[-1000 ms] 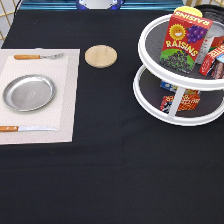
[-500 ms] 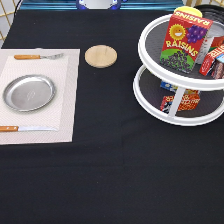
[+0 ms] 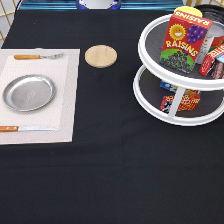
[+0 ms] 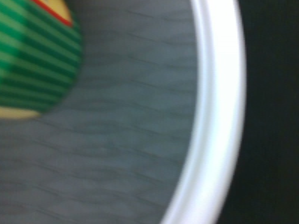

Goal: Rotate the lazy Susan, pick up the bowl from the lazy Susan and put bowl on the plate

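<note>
- "RAISINS" in yellow letters on the red raisin box (image 3: 185, 42), standing on the upper shelf of the lazy Susan (image 3: 150, 39), at about 1 o'clock in the exterior view.
- Print on the other packages cannot be read.

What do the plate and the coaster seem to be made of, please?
The plate looks like polished metal: silver with a soft sheen. The coaster seems to be light, matte wood, pale tan with a darker edge. The tool is not in the exterior view.
</note>
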Controlling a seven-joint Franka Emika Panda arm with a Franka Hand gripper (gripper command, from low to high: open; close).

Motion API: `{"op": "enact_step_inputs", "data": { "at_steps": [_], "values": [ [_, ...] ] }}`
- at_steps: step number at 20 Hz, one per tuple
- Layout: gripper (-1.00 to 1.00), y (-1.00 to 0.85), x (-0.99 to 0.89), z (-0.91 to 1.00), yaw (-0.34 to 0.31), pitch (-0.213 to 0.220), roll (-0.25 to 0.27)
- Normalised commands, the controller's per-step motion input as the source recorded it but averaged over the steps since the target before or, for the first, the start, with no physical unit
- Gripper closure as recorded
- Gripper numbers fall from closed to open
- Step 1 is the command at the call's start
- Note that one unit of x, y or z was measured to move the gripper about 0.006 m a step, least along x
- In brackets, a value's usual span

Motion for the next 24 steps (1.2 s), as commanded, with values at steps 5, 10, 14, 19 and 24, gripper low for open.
{"op": "enact_step_inputs", "data": {
  "at_steps": [5, 10, 14, 19, 24],
  "values": [
    [-1.0, 0.3, 0.48, 0.08, 0.0, 0.095, 0.146],
    [-1.0, -0.05, 0.15, -0.09, 0.0, -0.007, 0.206],
    [-1.0, -0.15, -0.01, -0.26, 0.0, -0.062, 0.235],
    [-1.0, -0.07, -0.08, -0.34, -0.021, -0.097, 0.169],
    [-1.0, -0.05, -0.17, -0.48, -0.061, -0.124, 0.099]
  ]
}}
